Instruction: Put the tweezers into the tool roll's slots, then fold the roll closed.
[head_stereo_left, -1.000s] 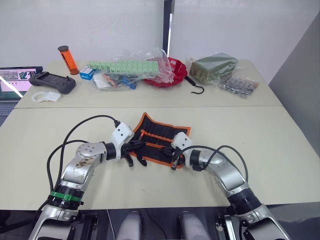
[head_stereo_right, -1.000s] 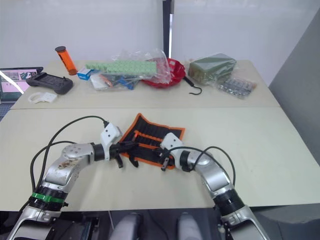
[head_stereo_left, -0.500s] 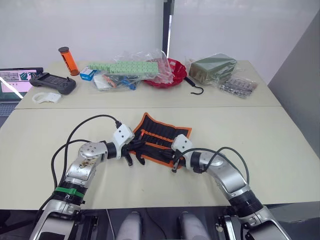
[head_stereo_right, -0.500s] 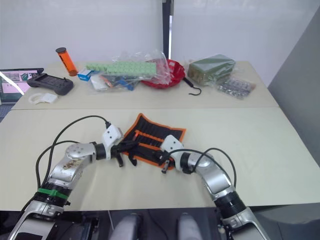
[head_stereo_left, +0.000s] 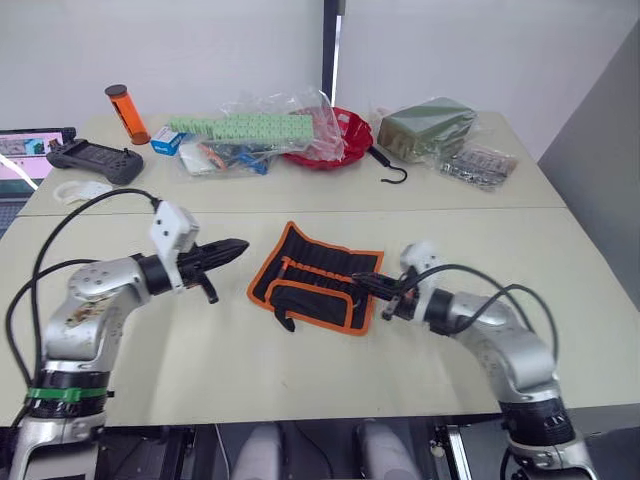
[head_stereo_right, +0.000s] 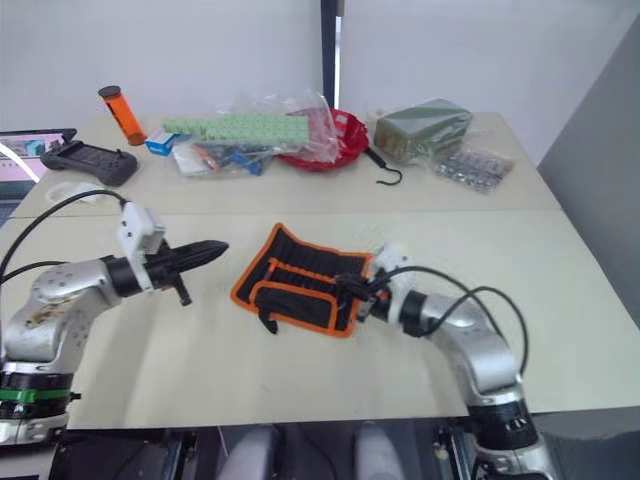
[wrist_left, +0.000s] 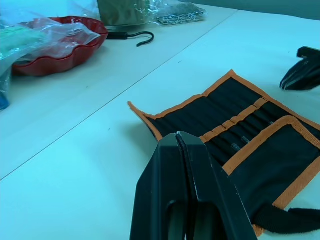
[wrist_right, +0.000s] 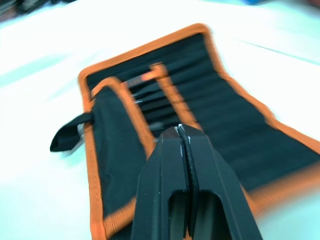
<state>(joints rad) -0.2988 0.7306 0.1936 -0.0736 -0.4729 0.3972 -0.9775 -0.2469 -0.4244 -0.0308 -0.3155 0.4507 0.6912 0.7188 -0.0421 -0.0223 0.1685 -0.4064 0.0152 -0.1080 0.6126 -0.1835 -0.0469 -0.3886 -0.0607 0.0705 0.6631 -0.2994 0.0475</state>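
Observation:
The tool roll (head_stereo_left: 316, 279) lies open on the near table, black with orange trim. Its near flap (wrist_left: 280, 165) is folded up over the lower part of the slots (wrist_left: 231, 129), and its black strap (head_stereo_left: 284, 320) sticks out at the front. Slim dark tweezers (wrist_right: 146, 103) with small metal glints sit in the slots, partly under the flap. My left gripper (head_stereo_left: 236, 246) is shut and empty, a hand's width left of the roll and above the table. My right gripper (head_stereo_left: 366, 283) is shut and empty, its tips at the roll's right edge.
On the far table stand a red bowl (head_stereo_left: 338, 141), a black hook (head_stereo_left: 393, 173), clear bags with green blocks (head_stereo_left: 245, 128), an orange cylinder (head_stereo_left: 122, 112), a black controller (head_stereo_left: 86, 156), a green wrapped pack (head_stereo_left: 430, 125) and blister packs (head_stereo_left: 481, 163). A laptop (head_stereo_left: 24, 150) sits far left.
Both grippers have drawn back from the roll, the left one well to the left and the right one to the roll's right edge. The camera view has shifted slightly.

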